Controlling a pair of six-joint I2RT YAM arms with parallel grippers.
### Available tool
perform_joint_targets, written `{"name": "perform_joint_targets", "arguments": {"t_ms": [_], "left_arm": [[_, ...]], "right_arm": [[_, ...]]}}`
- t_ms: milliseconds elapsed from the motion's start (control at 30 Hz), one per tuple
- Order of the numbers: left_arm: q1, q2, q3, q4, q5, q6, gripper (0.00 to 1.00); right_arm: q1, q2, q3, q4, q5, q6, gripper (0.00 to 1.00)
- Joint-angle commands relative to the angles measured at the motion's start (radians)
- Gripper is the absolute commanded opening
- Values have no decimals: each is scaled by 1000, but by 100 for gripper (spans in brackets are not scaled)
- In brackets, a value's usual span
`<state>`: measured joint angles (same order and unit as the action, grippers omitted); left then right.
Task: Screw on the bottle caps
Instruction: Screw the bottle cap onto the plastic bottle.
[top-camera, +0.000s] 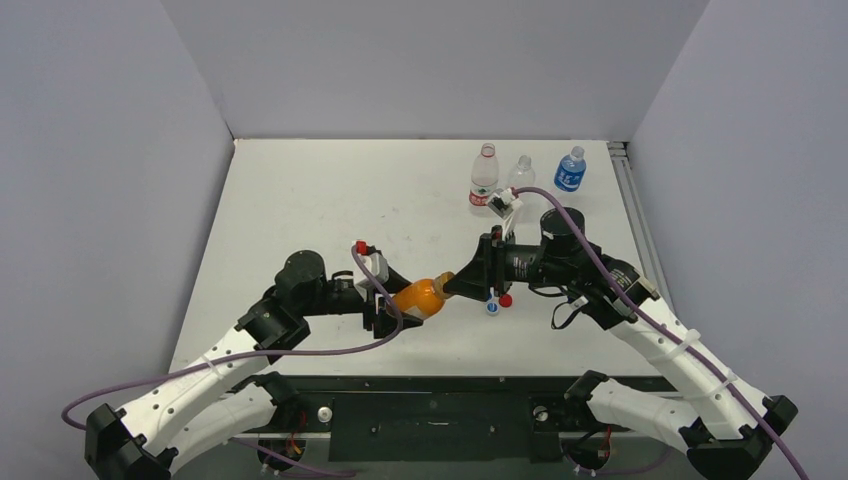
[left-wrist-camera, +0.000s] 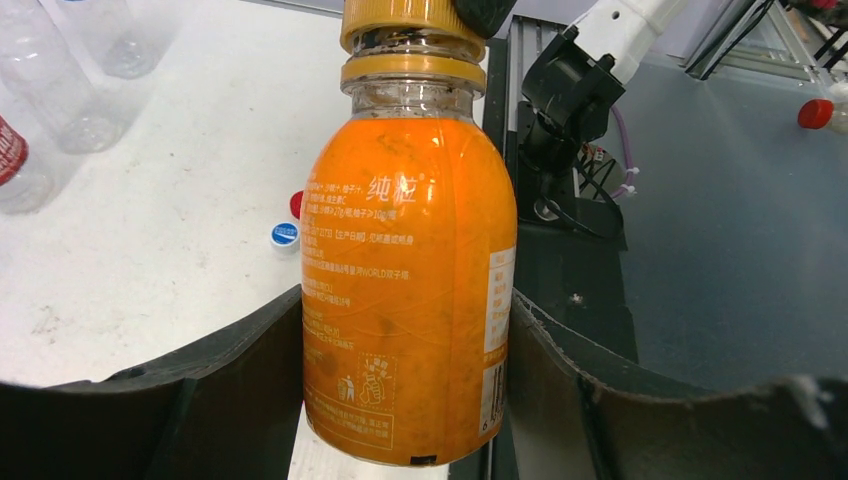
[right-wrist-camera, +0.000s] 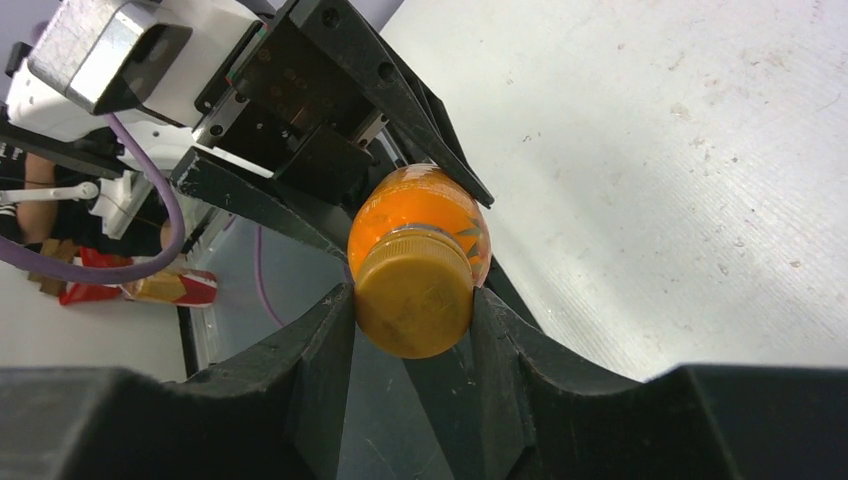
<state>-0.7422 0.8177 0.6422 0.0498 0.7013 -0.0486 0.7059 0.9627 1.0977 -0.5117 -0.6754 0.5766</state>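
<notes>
The orange-gold cap (top-camera: 449, 281) sits at the mouth of an orange juice bottle (top-camera: 418, 297) held clear of the desk (top-camera: 330, 190) between the two arms, seen from above. The bottle's long axis runs from the left claw (top-camera: 398, 303) up and right to the right claw (top-camera: 455, 284), neck end toward the right arm, so the cap lies straight ahead of that claw. A loose blue-and-white cap (top-camera: 492, 307) and a red cap (top-camera: 506, 300) lie on the desk just below the right claw. Three clear bottles (top-camera: 521, 172) stand upright together at the far edge, well apart from the work.

From the left wrist, the left claw (left-wrist-camera: 405, 385) is clamped on the lower body of the orange juice bottle (left-wrist-camera: 410, 290), one dark finger against each side, the label facing the camera. The orange-gold cap (left-wrist-camera: 400, 20) points away, and a band of bare neck shows between it and the ring below, which suggests it is not yet wound fully home.

From the right wrist, the right claw (right-wrist-camera: 413, 322) is closed on the orange-gold cap (right-wrist-camera: 413, 300), its fingers pressing opposite sides and the cap's flat top facing the lens. The turn to come appears to fall to this arm, about the bottle's axis.
</notes>
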Motion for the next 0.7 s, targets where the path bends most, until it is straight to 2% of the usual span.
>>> {"name": "perform_joint_targets", "arguments": {"t_ms": [0,267,400,667], "left_arm": [[1,12,90,128,17,-46,0],[0,9,105,122,22,-10,0],[-6,-4,102,122,-72,23,0],[-74,-35,78,171,-368,150,0]], "right_arm": [[50,3,18,-41,-23,-67,14],[53,25,2,-27,-77,-61,14],[54,64,17,-40,-48,-20,13],[54,113,13,15,7,139,13]]}}
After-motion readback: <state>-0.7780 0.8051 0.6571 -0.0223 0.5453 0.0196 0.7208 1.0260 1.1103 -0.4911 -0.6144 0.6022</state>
